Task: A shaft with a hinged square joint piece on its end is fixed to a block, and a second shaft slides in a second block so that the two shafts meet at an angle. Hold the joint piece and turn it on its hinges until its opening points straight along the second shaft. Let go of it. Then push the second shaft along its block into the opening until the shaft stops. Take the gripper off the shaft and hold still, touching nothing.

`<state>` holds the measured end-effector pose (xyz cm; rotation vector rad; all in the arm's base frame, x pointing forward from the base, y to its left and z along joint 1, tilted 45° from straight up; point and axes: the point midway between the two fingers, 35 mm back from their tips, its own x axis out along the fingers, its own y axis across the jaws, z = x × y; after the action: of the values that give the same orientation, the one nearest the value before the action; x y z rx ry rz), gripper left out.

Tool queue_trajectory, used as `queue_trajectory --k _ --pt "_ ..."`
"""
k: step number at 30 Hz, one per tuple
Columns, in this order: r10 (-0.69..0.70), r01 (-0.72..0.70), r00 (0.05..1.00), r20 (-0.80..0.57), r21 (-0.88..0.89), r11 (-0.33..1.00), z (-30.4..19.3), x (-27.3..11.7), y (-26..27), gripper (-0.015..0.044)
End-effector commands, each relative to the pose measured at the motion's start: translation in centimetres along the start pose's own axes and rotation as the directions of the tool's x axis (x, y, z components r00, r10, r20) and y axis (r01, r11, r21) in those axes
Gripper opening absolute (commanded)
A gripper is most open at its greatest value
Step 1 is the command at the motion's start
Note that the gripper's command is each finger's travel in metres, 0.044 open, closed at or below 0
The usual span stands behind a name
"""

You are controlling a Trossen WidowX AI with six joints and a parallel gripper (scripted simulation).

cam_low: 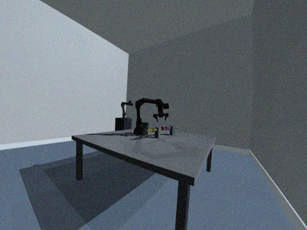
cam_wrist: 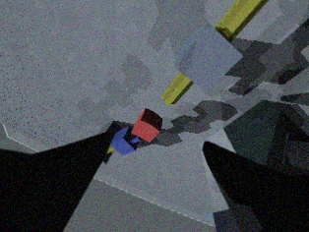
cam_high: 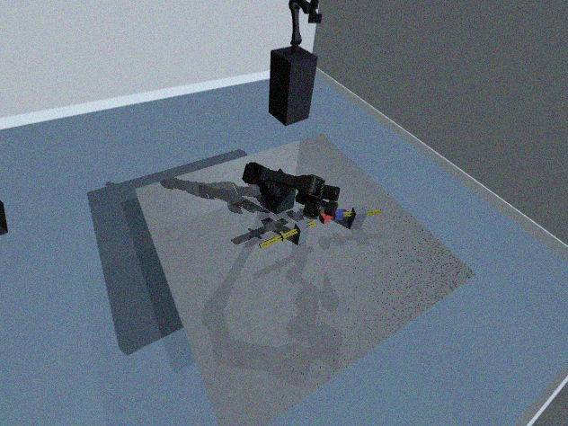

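The red joint piece (cam_high: pixel 325 217) (cam_low: pixel 163 128) (cam_wrist: pixel 147 130) hangs on a blue hinge part (cam_high: pixel 340 214) (cam_low: pixel 167 128) (cam_wrist: pixel 124 142), on the end of the fixed yellow shaft (cam_high: pixel 373 212) in its block (cam_high: pixel 357 218) (cam_low: pixel 171 130). Its dark opening faces roughly toward the second shaft's near end; exact alignment I cannot tell. The second yellow shaft (cam_high: pixel 277 239) (cam_low: pixel 151 130) (cam_wrist: pixel 177 89) passes through its grey block (cam_high: pixel 302 234) (cam_low: pixel 156 132) (cam_wrist: pixel 209 56). A gap separates its end from the red piece. My gripper (cam_low: pixel 161 121) (cam_wrist: pixel 158 141) is wide open and empty, above the red piece.
The arm's dark base (cam_high: pixel 276 197) (cam_low: pixel 140 129) stands behind the blocks on the grey table (cam_high: pixel 256 297) (cam_low: pixel 158 148). The second shaft carries a small collar (cam_high: pixel 281 236) outside its block. Another arm on a black pedestal (cam_high: pixel 292 86) (cam_low: pixel 123 123) stands off the table.
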<state>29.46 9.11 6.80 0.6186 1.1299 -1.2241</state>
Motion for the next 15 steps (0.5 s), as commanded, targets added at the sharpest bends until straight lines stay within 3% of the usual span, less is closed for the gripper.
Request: queue_trajectory --k 1,11,15 --pt "0.02 -0.015 0.999 -0.038 0.111 0.994 0.6 0.3 -0.5 0.044" --pt "0.099 -0.039 0.987 -0.124 0.417 0.908 2.6 0.9 -1.8 0.044" --pt "0.112 -0.038 0.985 -0.134 0.458 0.888 2.8 1.0 -1.9 0.044"
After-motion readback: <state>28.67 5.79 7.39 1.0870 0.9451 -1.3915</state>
